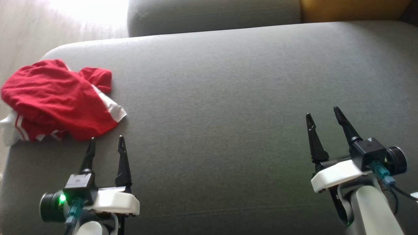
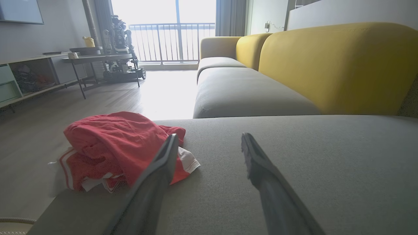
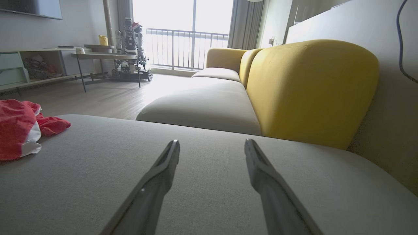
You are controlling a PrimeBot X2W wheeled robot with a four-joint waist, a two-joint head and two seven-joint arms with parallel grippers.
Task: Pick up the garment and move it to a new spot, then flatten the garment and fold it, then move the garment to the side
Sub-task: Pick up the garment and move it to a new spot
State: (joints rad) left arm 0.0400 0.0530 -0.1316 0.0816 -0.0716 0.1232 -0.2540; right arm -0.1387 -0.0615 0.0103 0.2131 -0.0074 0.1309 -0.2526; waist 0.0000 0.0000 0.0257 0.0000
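Red garment (image 1: 55, 98) w/ white trim lies in a crumpled heap at the far left edge of the grey sofa seat (image 1: 228, 98). A bit of its white cloth hangs over the edge by the wood floor (image 1: 19, 39). Left claw (image 1: 107, 138) is spread wide w/ nothing in it, just beside the garment. Its tips point at the heap's near edge, can't tell if one tip touches. In the left wrist view one finger crosses in front of the red cloth. Right claw (image 1: 322, 111) is spread wide & empty too, well apart from the garment, over the right part of the seat. Black block (image 1: 78, 181) on the left claw has a small pale mark, too small to read. A green light (image 1: 62, 198) glows on the left wrist. A yellow back (image 2: 326, 65) stands behind the seat
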